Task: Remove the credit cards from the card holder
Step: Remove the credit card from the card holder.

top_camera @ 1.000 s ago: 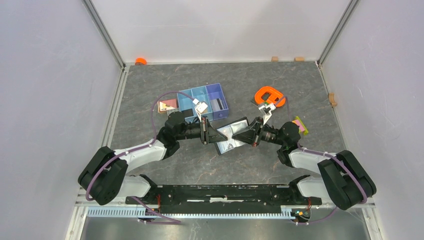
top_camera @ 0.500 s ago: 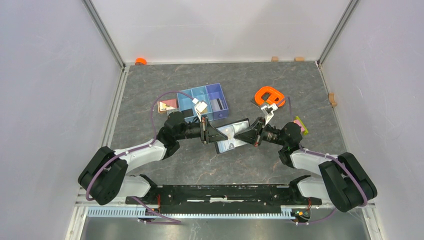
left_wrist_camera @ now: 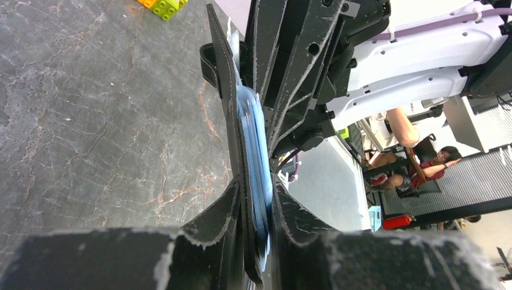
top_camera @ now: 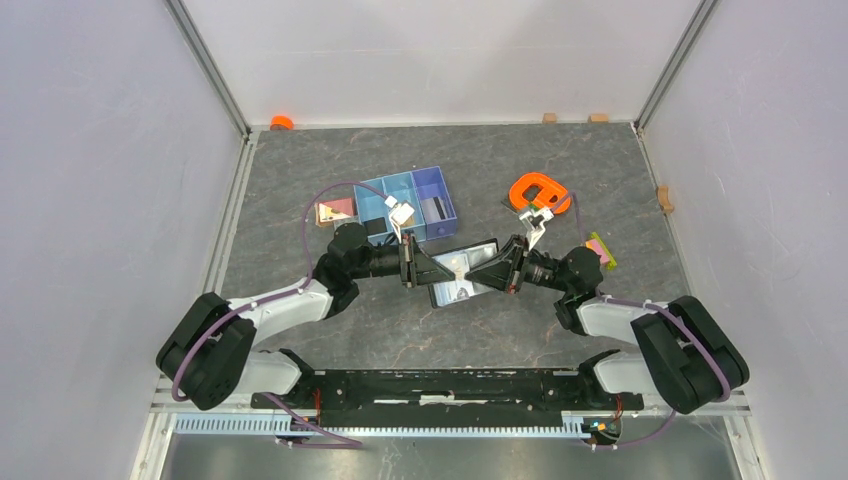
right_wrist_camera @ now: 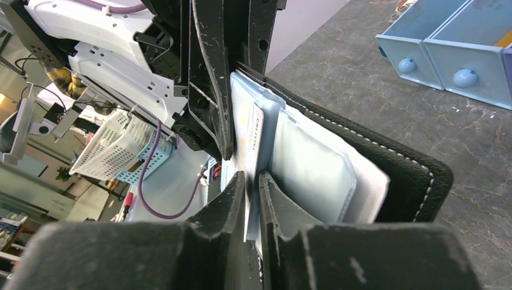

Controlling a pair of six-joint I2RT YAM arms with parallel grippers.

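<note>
Your left tool [left_wrist_camera: 256, 202] pinches the black folding leather card holder [right_wrist_camera: 398, 169] (clear plastic sleeves [right_wrist_camera: 311, 169] fanned out). Your right tool [right_wrist_camera: 252, 181] clamps a pale thin credit card [right_wrist_camera: 253, 142] among them.

The card holder [right_wrist_camera: 410, 175] clamped between both jaws is black with white stitching along its edge, and its sleeves [right_wrist_camera: 308, 172] are pale silvery blue. The credit card [right_wrist_camera: 253, 145] in the right jaws is off-white with small dark lettering. The jaws are black, scuffed pale at the edges. Under them the counter [left_wrist_camera: 90, 121] is dark grey, marbled with whitish and rust veins. Beyond the left jaws is a blue tray [top_camera: 405, 203].
</note>
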